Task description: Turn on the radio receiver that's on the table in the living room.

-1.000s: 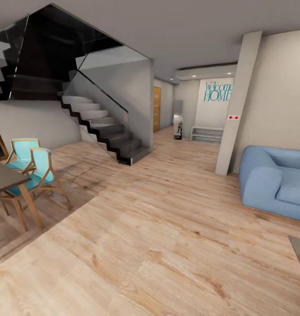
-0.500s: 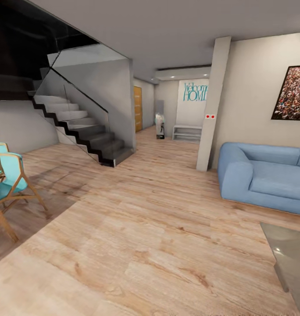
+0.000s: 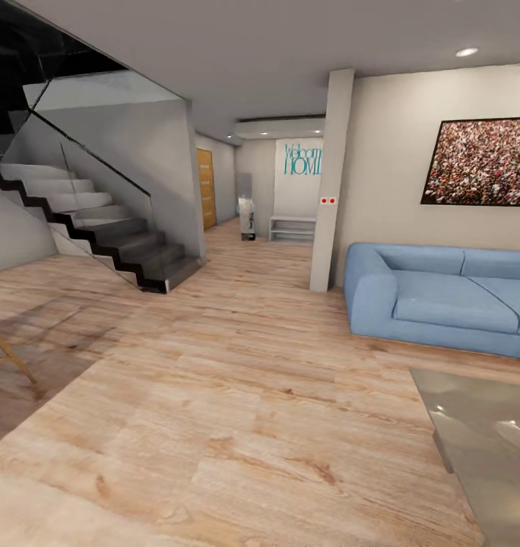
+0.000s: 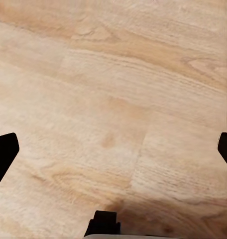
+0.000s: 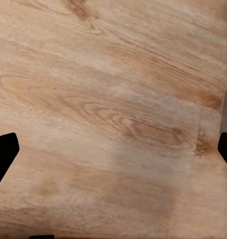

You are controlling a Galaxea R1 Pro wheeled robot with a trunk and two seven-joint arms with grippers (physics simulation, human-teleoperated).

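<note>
The living room lies ahead on the right in the head view, with a light blue sofa [image 3: 442, 300] under a speckled framed picture [image 3: 480, 162]. A corner of the glossy grey table [image 3: 484, 441] reaches in at the lower right; the radio receiver is out of view. My left gripper [image 4: 113, 152] hangs over bare wood floor, its dark fingertips [image 4: 4, 154] far apart at the picture's edges, so it is open and empty. My right gripper [image 5: 113, 149] is likewise open over the floor, with nothing between its fingertips [image 5: 4, 152].
A dark staircase with a glass rail [image 3: 100, 228] rises at the left. A square pillar [image 3: 328, 182] stands beside the sofa's end. A hallway [image 3: 260, 220] with a white bench opens at the back. A chair leg [image 3: 9, 361] shows at the left edge. Wood floor [image 3: 237, 410] spreads ahead.
The whole view has swung to the right: the stairs and teal chairs slid left, the dining table left the view, and the sofa, picture and grey table came further in.
</note>
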